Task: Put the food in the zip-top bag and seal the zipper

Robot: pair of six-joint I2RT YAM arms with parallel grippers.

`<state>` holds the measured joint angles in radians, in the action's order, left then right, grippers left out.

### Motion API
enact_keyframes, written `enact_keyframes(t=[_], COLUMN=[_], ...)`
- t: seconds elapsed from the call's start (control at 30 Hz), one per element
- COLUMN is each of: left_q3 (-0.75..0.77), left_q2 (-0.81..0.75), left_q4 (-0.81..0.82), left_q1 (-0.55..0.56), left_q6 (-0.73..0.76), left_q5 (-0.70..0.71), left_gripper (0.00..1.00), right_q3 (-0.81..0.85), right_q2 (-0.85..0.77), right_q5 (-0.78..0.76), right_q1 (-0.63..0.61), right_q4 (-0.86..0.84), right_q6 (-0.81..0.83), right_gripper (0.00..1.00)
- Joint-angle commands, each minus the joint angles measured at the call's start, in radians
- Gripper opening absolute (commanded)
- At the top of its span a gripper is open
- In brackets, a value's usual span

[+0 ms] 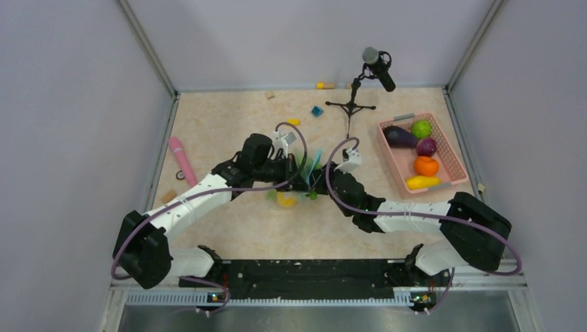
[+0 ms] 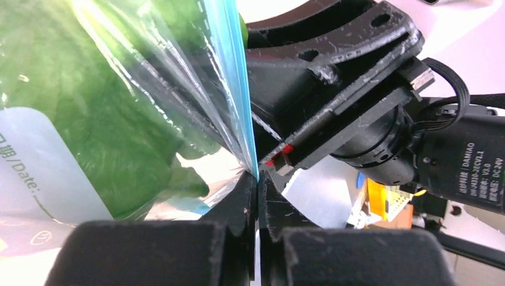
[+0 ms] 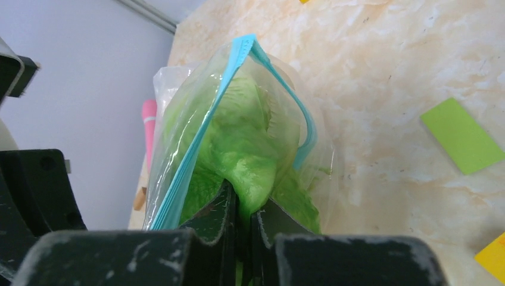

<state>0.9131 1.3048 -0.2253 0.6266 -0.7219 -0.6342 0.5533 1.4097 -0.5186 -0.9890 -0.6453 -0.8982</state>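
Observation:
The zip-top bag (image 1: 313, 164) stands upright at the table's middle, between both arms. My left gripper (image 1: 302, 181) (image 2: 258, 190) is shut on its teal zipper (image 2: 235, 77) edge. Beside the white label (image 2: 36, 167), green leafy food (image 2: 89, 119) fills the bag. My right gripper (image 1: 320, 181) (image 3: 244, 211) pinches a green lettuce piece (image 3: 250, 137) in the bag's open mouth, between the two zipper strips (image 3: 196, 149). A yellow lemon (image 1: 285, 200) lies inside the bag. Eggplant (image 1: 399, 136), lime (image 1: 421, 128), magenta piece (image 1: 426, 146), orange (image 1: 426, 166) and a yellow piece (image 1: 422, 182) lie in the basket.
The pink mesh basket (image 1: 450, 155) sits at the right. A microphone on a stand (image 1: 374, 66) is at the back. A pink cylinder (image 1: 181, 158) lies left. Small blocks (image 1: 317, 111) are scattered behind; a green block (image 3: 463, 135) and a yellow one (image 3: 493, 257) lie near the bag.

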Motion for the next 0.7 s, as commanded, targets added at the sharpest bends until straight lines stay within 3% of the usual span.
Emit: enact_keyframes(t=[0.0,0.07,0.27,0.37,0.5,0.67], left_q3=[0.056,0.058,0.08,0.076,0.061,0.047], left_q2=[-0.066,-0.071,-0.067,-0.069,-0.076,-0.075], left_q4=[-0.011,0.023,0.077,0.092,0.105,0.118], left_q1=[0.01,-0.001,-0.053,-0.078,-0.102,-0.109], left_q6=[0.038,0.014,-0.062,-0.093,-0.113,-0.126], left_q5=[0.053,0.054,0.007,-0.018,-0.052,-0.079], left_gripper=[0.0,0.0,0.0,0.0,0.0,0.0], right_q3=[0.067,0.056,0.093,0.093,0.088,0.051], right_q2=[-0.09,-0.127,-0.236,-0.309,-0.433,-0.614], right_q5=[0.233,0.359,0.554,0.584,0.584,0.556], right_q1=[-0.002,0.006,0.011,0.016,0.019,0.021], right_q4=[0.043,0.085,0.273,0.357,0.466,0.511], right_q6=[0.144,0.201,0.298,0.332,0.356,0.359], right_gripper=[0.28,0.4,0.62,0.74,0.84,0.99])
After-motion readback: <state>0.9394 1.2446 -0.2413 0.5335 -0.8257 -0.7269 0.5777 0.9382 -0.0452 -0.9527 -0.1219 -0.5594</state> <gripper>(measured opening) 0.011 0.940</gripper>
